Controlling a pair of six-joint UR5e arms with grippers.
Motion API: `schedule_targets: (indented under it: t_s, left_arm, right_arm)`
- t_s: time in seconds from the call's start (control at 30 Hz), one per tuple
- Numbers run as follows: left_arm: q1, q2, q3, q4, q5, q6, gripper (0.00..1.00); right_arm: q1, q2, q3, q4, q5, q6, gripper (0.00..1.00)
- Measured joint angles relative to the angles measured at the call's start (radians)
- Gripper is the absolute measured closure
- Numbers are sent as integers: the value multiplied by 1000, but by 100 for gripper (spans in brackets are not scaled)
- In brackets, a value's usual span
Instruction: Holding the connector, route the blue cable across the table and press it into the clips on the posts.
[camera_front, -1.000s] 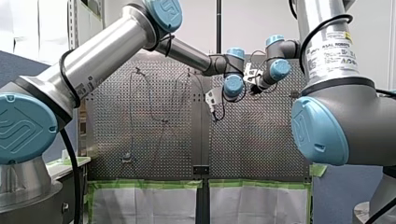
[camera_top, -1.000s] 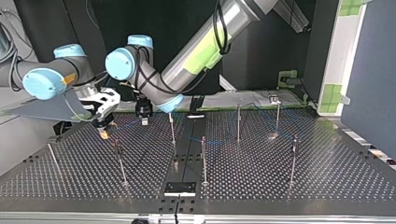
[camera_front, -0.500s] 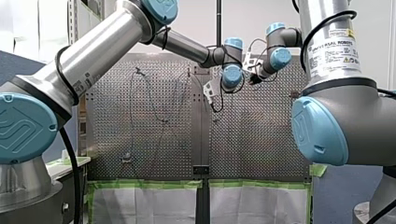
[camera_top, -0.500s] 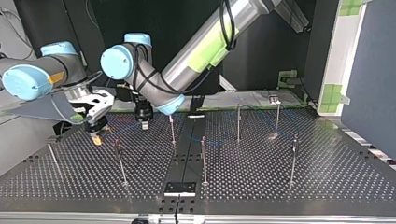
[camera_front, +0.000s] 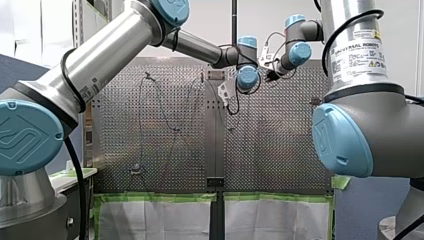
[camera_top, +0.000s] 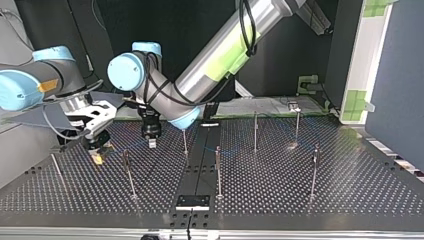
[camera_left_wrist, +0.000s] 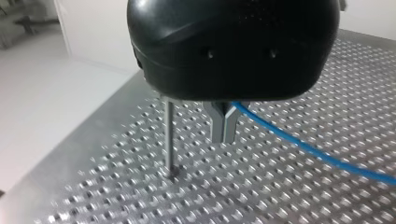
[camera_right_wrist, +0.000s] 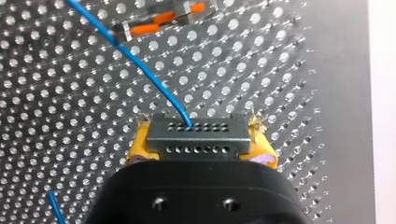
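While my right end effector (camera_right_wrist: 200, 145) is clamped, yellow pads (camera_right_wrist: 138, 145) either side, on the grey metal connector block (camera_right_wrist: 198, 127) w/ two rows of small holes, the thin blue cable (camera_right_wrist: 140, 63) leaves the block's upper row and runs away over the perforated metal tabletop (camera_right_wrist: 289, 70). Ahead of that end effector a clear-and-orange clip piece (camera_right_wrist: 161, 21) sits on top of a post above the tabletop. The cable passes its end; can't tell if they touch. In the top view the right end effector sits low over the tabletop at the view's left. My left end effector (camera_left_wrist: 224, 128), black body, metal fingers (camera_left_wrist: 218, 127) together at the tips, hangs just beside it toward the middle. The cable comes out from betw. the fingers near their base and trails off along the tabletop. A thin metal post (camera_left_wrist: 169, 137) stands upright just beside those fingers, apart from them. More upright posts (camera_top: 255, 131) stand across the tabletop, well apart. Whether the cable sits in their clips is too faint to tell.
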Motion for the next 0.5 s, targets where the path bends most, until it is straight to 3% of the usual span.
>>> schedule_targets:
  t_s: [0.23, 0.5]
  left_arm:
    - [10, 0, 11, 50, 34, 13, 100]
    - [9, 0, 11, 35, 34, 14, 100]
  right_arm:
    - [-2, -1, -7, 2, -10, 2, 100]
    - [-3, -9, -12, 9, -22, 7, 100]
